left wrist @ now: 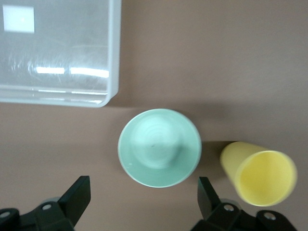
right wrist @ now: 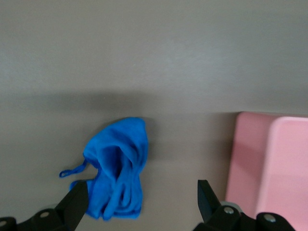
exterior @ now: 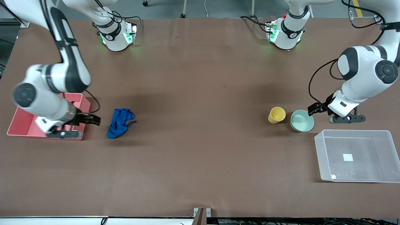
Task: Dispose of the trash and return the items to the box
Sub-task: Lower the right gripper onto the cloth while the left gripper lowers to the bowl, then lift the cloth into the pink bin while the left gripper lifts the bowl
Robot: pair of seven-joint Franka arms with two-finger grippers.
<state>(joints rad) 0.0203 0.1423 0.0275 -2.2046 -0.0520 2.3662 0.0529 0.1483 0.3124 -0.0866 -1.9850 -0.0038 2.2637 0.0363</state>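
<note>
The left gripper (exterior: 315, 109), at the right of the front view, hangs with its fingers (left wrist: 77, 195) spread apart and holding nothing, well above the table beside the green bowl (exterior: 302, 120). In the left wrist view the bowl (left wrist: 159, 147) sits between the two fingertips, the yellow cup (left wrist: 259, 173) close beside it, standing upright. The clear box (exterior: 354, 155), lower right in the front view, is nearer the camera than both and has nothing in it. The right gripper (exterior: 90, 119), at the left of the front view, is also spread apart and holding nothing, by the edge of the pink bin (exterior: 22, 125). The blue cloth (exterior: 119, 122) lies crumpled on the table just beside that gripper.
</note>
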